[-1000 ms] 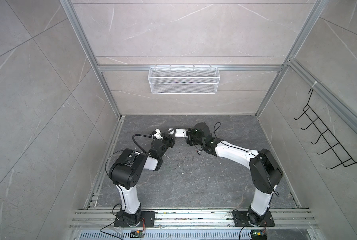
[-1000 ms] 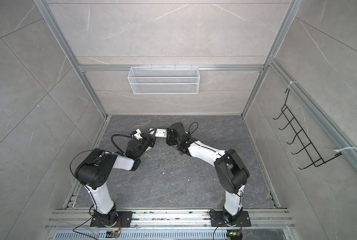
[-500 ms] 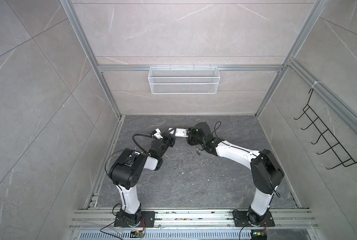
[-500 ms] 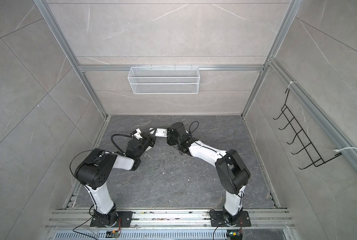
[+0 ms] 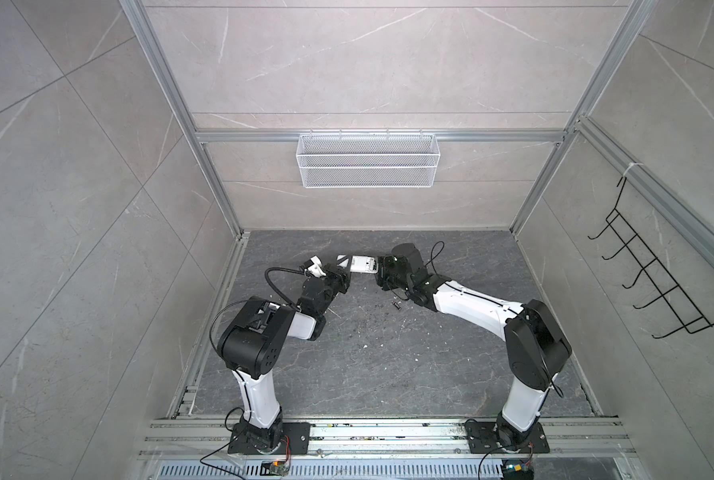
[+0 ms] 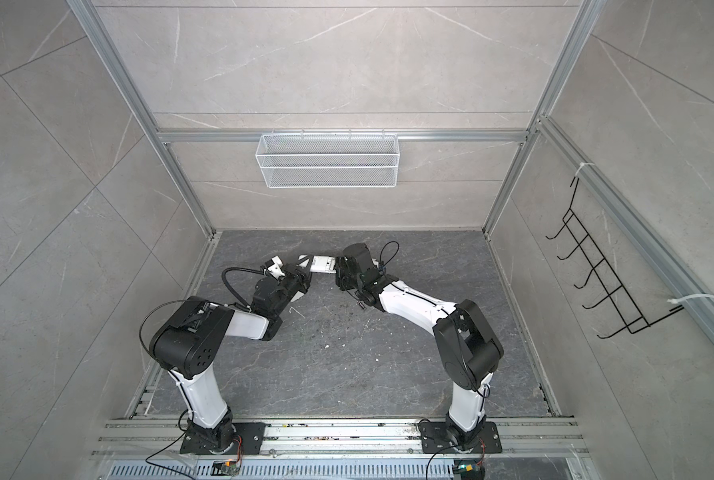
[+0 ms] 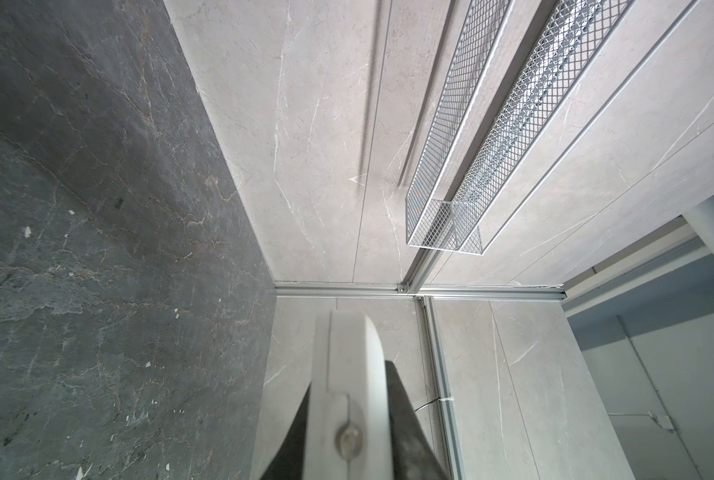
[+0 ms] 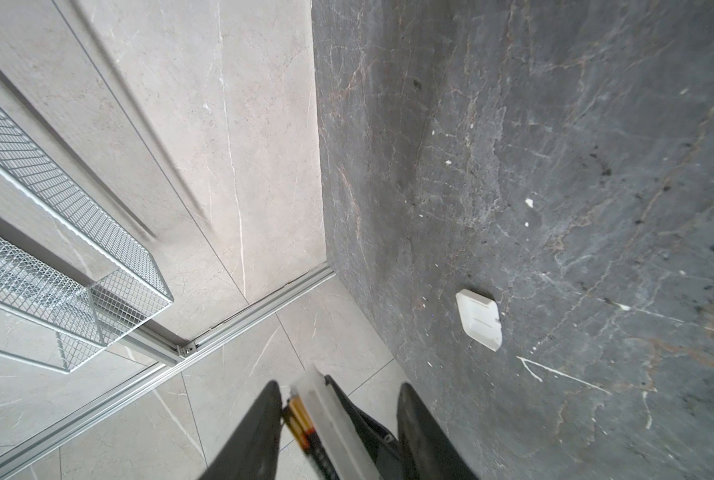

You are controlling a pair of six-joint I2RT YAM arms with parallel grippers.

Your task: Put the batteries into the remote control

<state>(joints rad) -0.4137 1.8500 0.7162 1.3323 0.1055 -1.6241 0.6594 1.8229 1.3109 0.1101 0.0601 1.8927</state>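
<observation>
Remote control [image 5: 363, 264] is up off the desk [image 5: 388, 374], just below centre frame in both top views, bridged between the two arms. Left pincer [image 5: 342, 274] is clamped on one end, gripping it edge-on. Right pincer [image 5: 380, 272] straddles the other end, jaws part-way apart. An orange-striped battery [image 8: 299, 422] sits right against the white casing between them, but whether it is seated or merely pinched, I cannot tell. By my reading, that's one cell at the compartment. The loose battery [image 5: 397, 306] lies on the desk just below the right wrist, not yet loaded. The white cover [image 8: 479, 319] lies flat on the desk, off. There's plenty of open desk towards lower frame. The back wall is close behind the remote, and the wire basket [image 5: 367, 166] hangs well above.
</observation>
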